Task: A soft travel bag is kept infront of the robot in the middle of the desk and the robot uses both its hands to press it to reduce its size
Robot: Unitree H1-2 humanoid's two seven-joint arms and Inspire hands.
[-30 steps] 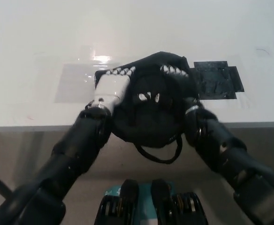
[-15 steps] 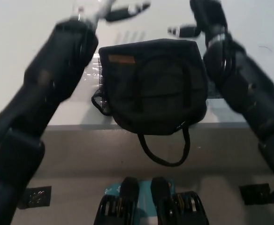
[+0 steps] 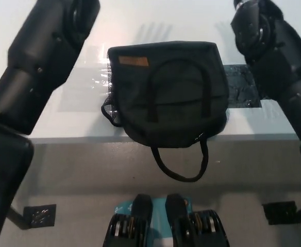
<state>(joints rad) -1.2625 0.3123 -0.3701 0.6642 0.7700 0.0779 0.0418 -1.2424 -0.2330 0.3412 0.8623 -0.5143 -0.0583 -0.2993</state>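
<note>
The black bag (image 3: 168, 95) lies flat at the near edge of the white desk (image 3: 47, 121), roughly midway along it, its lower part overhanging. One carry strap (image 3: 180, 164) hangs below the edge. Both arms are raised either side of the bag, clear of it. Both hands are out of frame; their state cannot be told.

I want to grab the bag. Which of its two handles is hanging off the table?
The lower handle loop dangles past the desk edge, below the black bag. The other handle lies flat on top of the bag.
</note>
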